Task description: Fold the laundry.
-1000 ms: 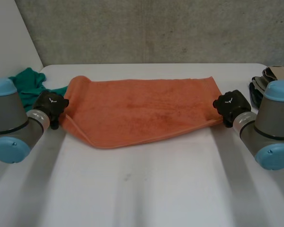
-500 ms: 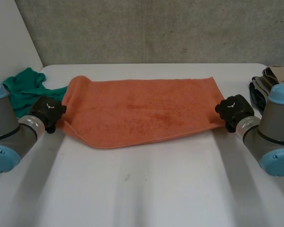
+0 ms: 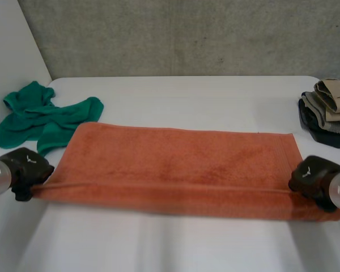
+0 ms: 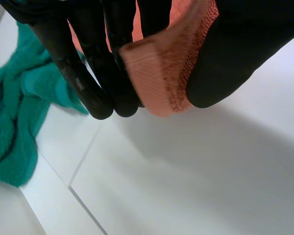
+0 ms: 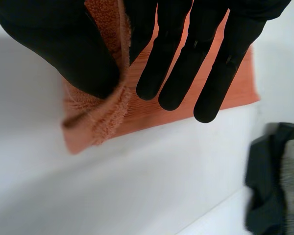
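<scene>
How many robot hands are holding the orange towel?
2. The left hand pinches the towel at its left end, at the near corner. The right hand pinches its right end. Neither is hidden.

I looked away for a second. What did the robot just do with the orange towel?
The left hand and right hand drew back toward the near side of the table, each pinching an end of the orange towel, dragging it nearer and pulling it taut. The green cloth and the pile of clothes stayed put.
</scene>
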